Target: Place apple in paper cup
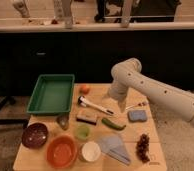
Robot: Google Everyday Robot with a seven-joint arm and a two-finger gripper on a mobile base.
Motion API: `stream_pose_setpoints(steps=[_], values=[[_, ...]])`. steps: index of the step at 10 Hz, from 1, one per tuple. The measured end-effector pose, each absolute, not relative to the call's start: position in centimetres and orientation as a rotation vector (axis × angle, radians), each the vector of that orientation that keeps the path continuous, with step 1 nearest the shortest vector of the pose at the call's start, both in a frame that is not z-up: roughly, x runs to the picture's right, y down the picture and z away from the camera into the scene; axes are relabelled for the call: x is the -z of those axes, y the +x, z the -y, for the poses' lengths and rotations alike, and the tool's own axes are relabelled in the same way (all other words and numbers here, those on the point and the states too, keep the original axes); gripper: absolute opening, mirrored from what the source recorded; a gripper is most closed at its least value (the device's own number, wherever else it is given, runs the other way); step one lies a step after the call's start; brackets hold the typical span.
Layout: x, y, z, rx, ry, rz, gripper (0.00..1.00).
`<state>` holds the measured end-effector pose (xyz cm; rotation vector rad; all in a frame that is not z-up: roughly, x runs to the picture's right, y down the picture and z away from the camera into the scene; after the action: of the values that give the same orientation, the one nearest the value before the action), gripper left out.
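Observation:
The apple (85, 89) is a small orange-red fruit at the back of the wooden table, just right of the green tray. The paper cup (91, 151) is small, white and upright near the front edge, between the orange bowl and a grey-blue cloth. My white arm comes in from the right and bends down over the table. The gripper (111, 101) hangs high to the right of the apple, about a hand's width away, above the end of a white-handled brush (96, 106). It is far behind the cup.
A green tray (52, 93) sits back left. A purple bowl (34, 135), orange bowl (61, 151) and small green cup (82, 131) stand in front. A sponge (86, 117), green vegetable (113, 124), blue sponge (137, 115), grapes (142, 145) and cloth (115, 147) lie around.

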<state>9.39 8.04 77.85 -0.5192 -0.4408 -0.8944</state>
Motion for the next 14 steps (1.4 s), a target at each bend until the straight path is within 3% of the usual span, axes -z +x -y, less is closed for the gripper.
stream_pose_setpoints(steps=[6, 14], values=[[-80.7, 6.9, -6.3, 0.992, -0.422, 0.422, 0.80], [-86.5, -0.4, -2.9, 1.133, -0.432, 0.431, 0.80]])
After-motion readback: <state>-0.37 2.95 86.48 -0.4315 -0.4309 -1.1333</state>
